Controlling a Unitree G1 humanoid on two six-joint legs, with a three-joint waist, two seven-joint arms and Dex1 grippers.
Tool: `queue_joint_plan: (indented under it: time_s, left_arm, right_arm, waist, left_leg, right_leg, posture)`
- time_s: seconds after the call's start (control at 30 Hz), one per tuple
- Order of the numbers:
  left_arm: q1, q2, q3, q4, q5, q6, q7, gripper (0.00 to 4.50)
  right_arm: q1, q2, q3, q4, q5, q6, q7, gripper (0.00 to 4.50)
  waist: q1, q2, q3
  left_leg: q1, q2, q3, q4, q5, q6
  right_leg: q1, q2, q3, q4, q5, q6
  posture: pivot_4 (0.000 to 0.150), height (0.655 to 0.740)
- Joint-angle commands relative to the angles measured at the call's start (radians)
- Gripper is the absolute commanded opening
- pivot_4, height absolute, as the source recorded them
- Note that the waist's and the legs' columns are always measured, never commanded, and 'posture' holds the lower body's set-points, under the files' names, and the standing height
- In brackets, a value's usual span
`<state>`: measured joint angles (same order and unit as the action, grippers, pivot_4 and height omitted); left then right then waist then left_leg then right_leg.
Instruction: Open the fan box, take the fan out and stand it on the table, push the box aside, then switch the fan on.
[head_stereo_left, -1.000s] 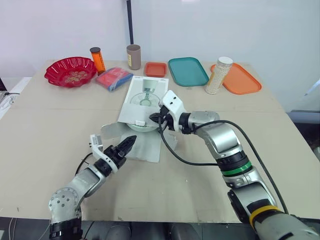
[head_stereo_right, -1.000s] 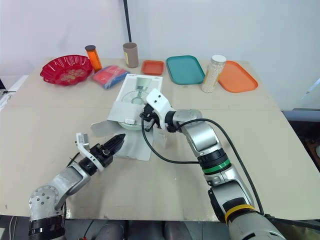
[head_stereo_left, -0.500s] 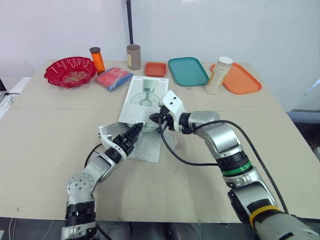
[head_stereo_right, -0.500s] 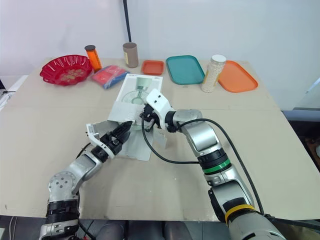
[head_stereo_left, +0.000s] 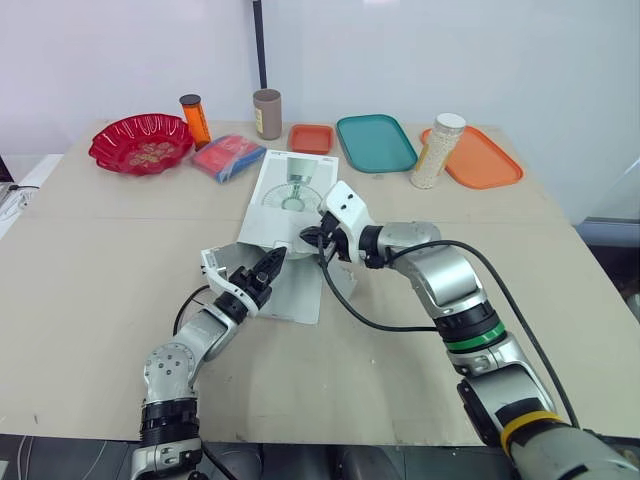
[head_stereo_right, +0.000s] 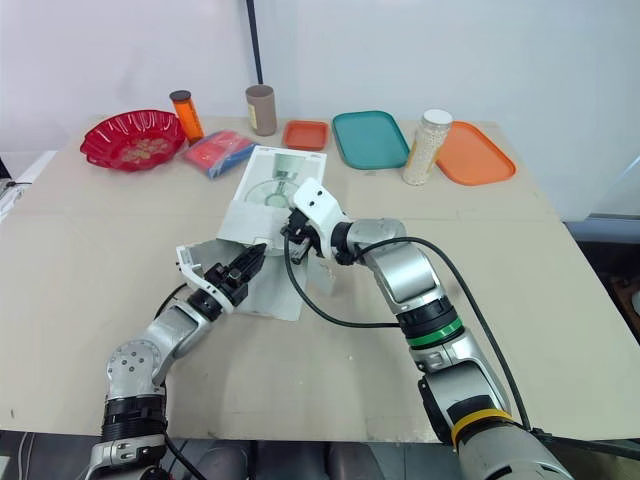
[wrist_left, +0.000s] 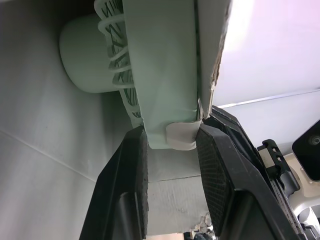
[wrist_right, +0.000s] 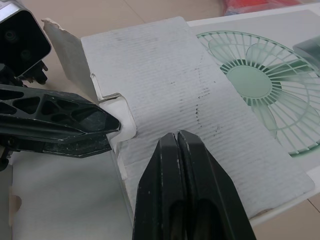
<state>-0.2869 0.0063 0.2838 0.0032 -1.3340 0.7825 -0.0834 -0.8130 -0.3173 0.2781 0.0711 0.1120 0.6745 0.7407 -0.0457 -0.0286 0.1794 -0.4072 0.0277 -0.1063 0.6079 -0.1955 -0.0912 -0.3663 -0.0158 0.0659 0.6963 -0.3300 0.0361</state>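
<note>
The fan (wrist_left: 159, 75) is lying inside the opened box (head_stereo_left: 296, 188), mid-table. The left gripper (head_stereo_left: 272, 263) is reaching into its mouth, jaws clamped on the fan's rim. The right gripper (wrist_right: 177, 136), jaws together, is pressing the box top. Next, I'd guess, comes a straight pull outward.

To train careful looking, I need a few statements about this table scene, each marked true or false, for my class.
1. The right gripper is shut, its tips over the fan box. True.
2. The fan stands on the table outside its box. False: it is inside the box.
3. The teal tray lies between the small orange tray and the large orange tray. True.
4. The red bowl sits at the robot's far right. False: far left.
5. The left gripper hangs far from the box. False: it grips a flap at the box's open end.
</note>
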Motion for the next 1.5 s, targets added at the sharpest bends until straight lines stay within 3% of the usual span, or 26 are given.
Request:
queue_joint_plan:
  time_s: [0.03, 0.33, 0.37, 0.6, 0.9, 1.3, 1.5]
  left_arm:
    - [0.009, -0.003, 0.009, -0.006, 0.008, -0.002, 0.018, 0.98]
    - [0.042, 0.022, 0.004, -0.042, 0.009, 0.019, 0.003, 0.98]
    - [0.042, 0.023, 0.001, -0.046, 0.014, 0.017, 0.0, 2.0]
    - [0.078, 0.034, 0.019, -0.082, -0.011, 0.031, -0.001, 4.28]
    - [0.181, 0.101, -0.021, -0.135, 0.008, 0.092, -0.011, 4.28]
    - [0.033, 0.039, -0.019, 0.007, 0.07, 0.046, 0.043, 4.28]
    - [0.036, 0.059, -0.03, -0.002, 0.093, 0.088, 0.051, 4.28]
  right_arm:
    - [0.005, -0.002, 0.013, -0.019, -0.007, 0.006, 0.003, 0.0]
    - [0.01, 0.0, 0.013, -0.023, -0.007, 0.007, -0.002, 0.0]
    - [0.01, 0.001, 0.014, -0.023, -0.007, 0.006, -0.002, 0.0]
    - [0.012, 0.001, 0.013, -0.027, -0.007, 0.007, -0.002, 0.0]
    - [0.015, 0.001, 0.017, -0.029, -0.007, 0.006, 0.002, 0.0]
    - [0.016, -0.002, 0.025, -0.029, -0.012, -0.003, 0.007, 0.0]
    - [0.012, -0.004, 0.023, -0.027, -0.015, -0.007, 0.005, 0.0]
  waist:
    - [0.0, 0.0, 0.0]
    - [-0.002, 0.0, 0.0]
    - [-0.002, 0.0, 0.0]
    - [-0.002, 0.0, 0.0]
    - [-0.001, 0.0, 0.0]
    - [0.0, 0.0, 0.0]
    - [0.0, 0.0, 0.0]
  left_leg:
    - [0.0, 0.0, 0.0, 0.0, 0.0, 0.0]
    - [0.0, 0.0, 0.0, -0.001, 0.0, 0.0]
    - [0.0, 0.0, 0.0, -0.001, 0.0, 0.0]
    - [0.0, 0.0, 0.0, -0.001, 0.0, 0.0]
    - [0.001, 0.0, 0.0, -0.002, 0.001, -0.001]
    - [0.001, 0.0, 0.0, -0.002, 0.001, -0.002]
    - [0.001, 0.0, 0.0, -0.002, 0.002, -0.003]
  right_leg:
    - [0.0, 0.0, 0.0, 0.0, 0.0, 0.0]
    - [0.0, 0.0, 0.0, 0.0, 0.0, 0.0]
    - [0.0, 0.0, 0.0, 0.0, 0.0, 0.0]
    - [0.0, 0.0, 0.0, -0.001, 0.0, 0.0]
    - [0.0, 0.0, 0.0, -0.001, 0.0, 0.0]
    - [0.001, 0.0, 0.0, -0.001, 0.0, 0.0]
    - [0.001, 0.0, 0.0, -0.001, 0.0, 0.0]
  posture:
    - [0.15, 0.74]
    - [0.15, 0.74]
    - [0.15, 0.74]
    - [0.15, 0.74]
    - [0.15, 0.74]
    - [0.15, 0.74]
    - [0.15, 0.74]
